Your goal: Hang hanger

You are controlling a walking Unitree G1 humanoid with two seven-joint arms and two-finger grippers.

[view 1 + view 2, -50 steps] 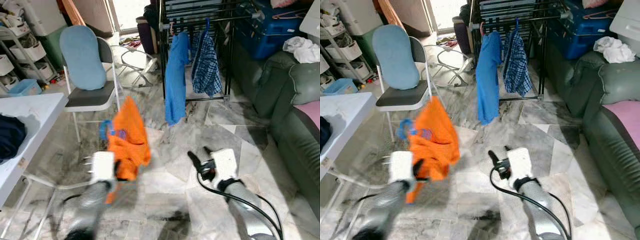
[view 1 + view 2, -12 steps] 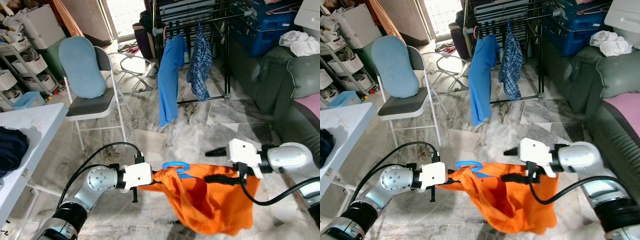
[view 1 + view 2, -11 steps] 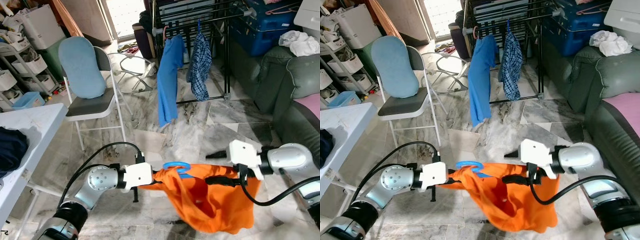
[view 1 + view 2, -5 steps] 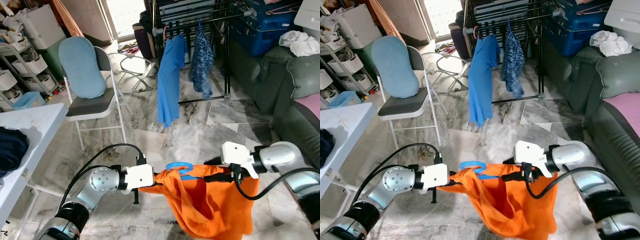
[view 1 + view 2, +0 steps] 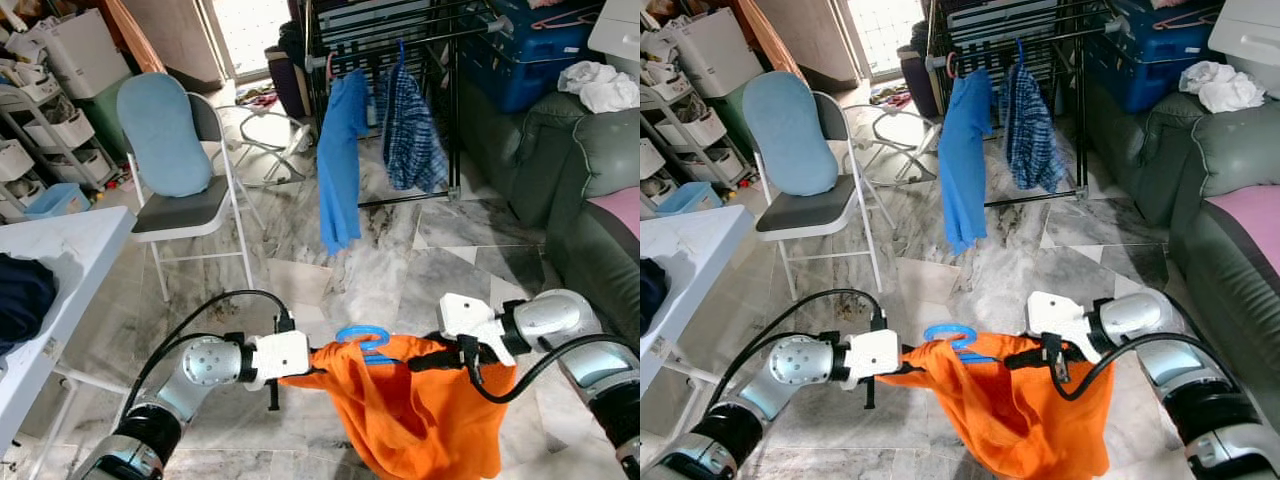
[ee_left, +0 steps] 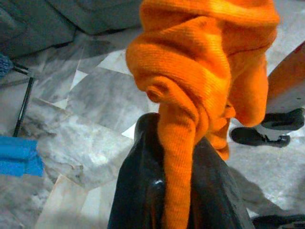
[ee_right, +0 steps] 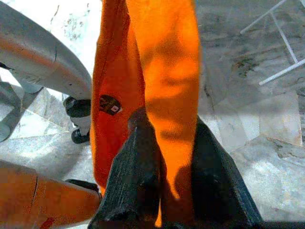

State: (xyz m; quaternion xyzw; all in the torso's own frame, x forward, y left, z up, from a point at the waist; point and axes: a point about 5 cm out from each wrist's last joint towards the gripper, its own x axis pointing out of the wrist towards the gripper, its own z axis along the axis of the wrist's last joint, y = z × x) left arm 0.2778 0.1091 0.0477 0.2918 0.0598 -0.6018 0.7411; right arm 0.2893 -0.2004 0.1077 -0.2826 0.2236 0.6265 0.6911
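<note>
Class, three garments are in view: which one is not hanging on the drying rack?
The orange garment, held between both tools above the floor; the blue shirt and checked shirt hang on the rack.

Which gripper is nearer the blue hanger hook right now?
Left. The left gripper pinches the orange garment just beside the blue hanger hook; the right gripper grips the same cloth farther along, on the hook's other side.

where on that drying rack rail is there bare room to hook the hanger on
The rail of the black drying rack looks bare to the right of the plaid shirt. The stretch holding the blue shirt and the plaid shirt is crowded. Both grippers, left gripper and right gripper, hold the orange garment on its blue hanger, low over the floor.
</note>
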